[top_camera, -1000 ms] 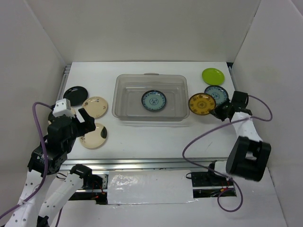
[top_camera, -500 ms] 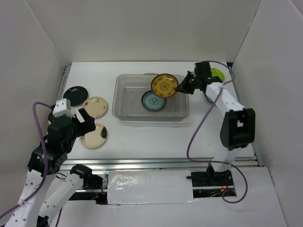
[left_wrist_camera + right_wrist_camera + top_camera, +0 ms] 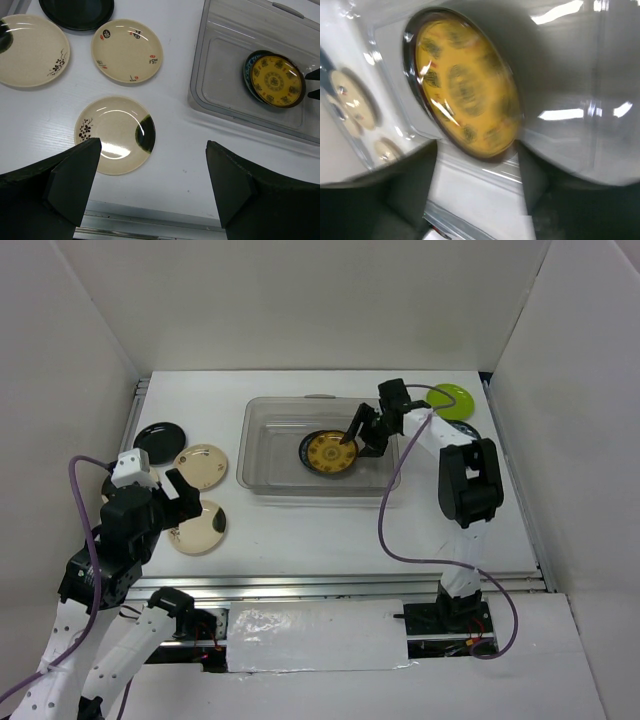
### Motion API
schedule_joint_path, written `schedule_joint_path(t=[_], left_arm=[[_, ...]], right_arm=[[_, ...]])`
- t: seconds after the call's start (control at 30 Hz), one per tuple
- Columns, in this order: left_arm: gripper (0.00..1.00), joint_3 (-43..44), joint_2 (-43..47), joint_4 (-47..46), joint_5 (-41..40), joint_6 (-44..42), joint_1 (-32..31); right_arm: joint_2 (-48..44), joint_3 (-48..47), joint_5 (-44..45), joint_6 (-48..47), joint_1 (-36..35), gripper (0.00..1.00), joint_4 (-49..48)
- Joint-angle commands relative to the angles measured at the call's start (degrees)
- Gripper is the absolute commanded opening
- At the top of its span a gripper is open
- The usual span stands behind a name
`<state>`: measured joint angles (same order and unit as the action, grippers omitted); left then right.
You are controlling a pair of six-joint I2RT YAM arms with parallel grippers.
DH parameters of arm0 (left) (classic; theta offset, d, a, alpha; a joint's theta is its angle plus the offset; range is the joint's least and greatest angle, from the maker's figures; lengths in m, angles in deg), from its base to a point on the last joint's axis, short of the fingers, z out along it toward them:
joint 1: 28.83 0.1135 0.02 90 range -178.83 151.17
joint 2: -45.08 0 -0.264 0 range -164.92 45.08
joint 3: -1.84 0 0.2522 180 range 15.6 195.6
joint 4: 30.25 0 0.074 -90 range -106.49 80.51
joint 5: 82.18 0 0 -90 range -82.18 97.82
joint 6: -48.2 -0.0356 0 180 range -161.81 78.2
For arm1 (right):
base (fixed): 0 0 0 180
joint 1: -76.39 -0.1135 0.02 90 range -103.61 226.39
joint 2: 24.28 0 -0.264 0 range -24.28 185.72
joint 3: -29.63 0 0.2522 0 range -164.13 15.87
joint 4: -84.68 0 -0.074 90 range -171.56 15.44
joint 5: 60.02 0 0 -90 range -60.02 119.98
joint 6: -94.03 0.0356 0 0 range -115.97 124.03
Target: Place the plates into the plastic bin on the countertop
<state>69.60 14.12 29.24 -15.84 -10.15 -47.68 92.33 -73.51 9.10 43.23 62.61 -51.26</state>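
Note:
The clear plastic bin (image 3: pixel 268 440) stands mid-countertop. Inside it a yellow-brown plate (image 3: pixel 331 451) lies on a teal-patterned plate (image 3: pixel 248 67). My right gripper (image 3: pixel 352 435) hovers at the yellow plate's right edge, open, with the plate (image 3: pixel 465 90) lying free just beyond its fingers. To the left of the bin are a black plate (image 3: pixel 160 440), a cream plate (image 3: pixel 201 465) and a cream plate with a black patch (image 3: pixel 205 528). My left gripper (image 3: pixel 152 146) hangs open above the near left, holding nothing. A lime green plate (image 3: pixel 452 397) sits at the far right.
Another cream plate (image 3: pixel 30 50) with a dark branch pattern lies left of the black plate (image 3: pixel 77 7). White walls enclose the countertop (image 3: pixel 330 530) on three sides. A metal rail (image 3: pixel 330 585) runs along the near edge. The right arm's purple cable (image 3: pixel 395 530) loops over the countertop.
My right gripper carried the yellow-brown plate from right of the bin into it, then opened; the plate now lies on the teal plate. The left arm has not moved.

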Motion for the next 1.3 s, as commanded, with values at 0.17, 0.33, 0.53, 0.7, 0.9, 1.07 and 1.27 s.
schedule_joint_path(t=[0.17, 0.33, 0.53, 0.7, 0.9, 1.07, 1.27], left_arm=[[0.99, -0.12, 0.28, -2.49, 0.81, -0.99, -0.13], [0.99, -0.12, 0.99, -2.41, 0.28, -0.81, -0.13], [0.99, -0.12, 1.52, -2.41, 0.02, -0.90, -0.13], [0.99, -0.12, 1.52, -2.67, 0.81, -1.07, -0.13], [0.99, -0.38, 3.27, -3.11, 1.42, -1.34, -0.13], [0.99, -0.47, 3.45, -3.37, 2.21, -1.69, -0.22], [0.99, -0.38, 2.92, -3.28, 2.13, -1.60, -0.22]], right_arm=[[-13.58, 3.24, 4.61, -0.97, -0.82, 1.00, -0.62], [-27.38, 18.93, 14.71, 2.19, 8.40, 1.00, -3.30], [-38.83, 36.27, 19.03, 9.66, 27.80, 1.00, -14.81], [-31.55, 38.85, 15.17, 13.52, 34.52, 1.00, -23.97], [-23.73, 40.69, 11.31, 18.54, 38.12, 0.99, -36.88], [-16.44, 36.83, 10.07, 20.65, 38.39, 0.94, -36.10], [-8.17, 31.82, 6.65, 21.88, 38.91, 0.77, -34.35]])
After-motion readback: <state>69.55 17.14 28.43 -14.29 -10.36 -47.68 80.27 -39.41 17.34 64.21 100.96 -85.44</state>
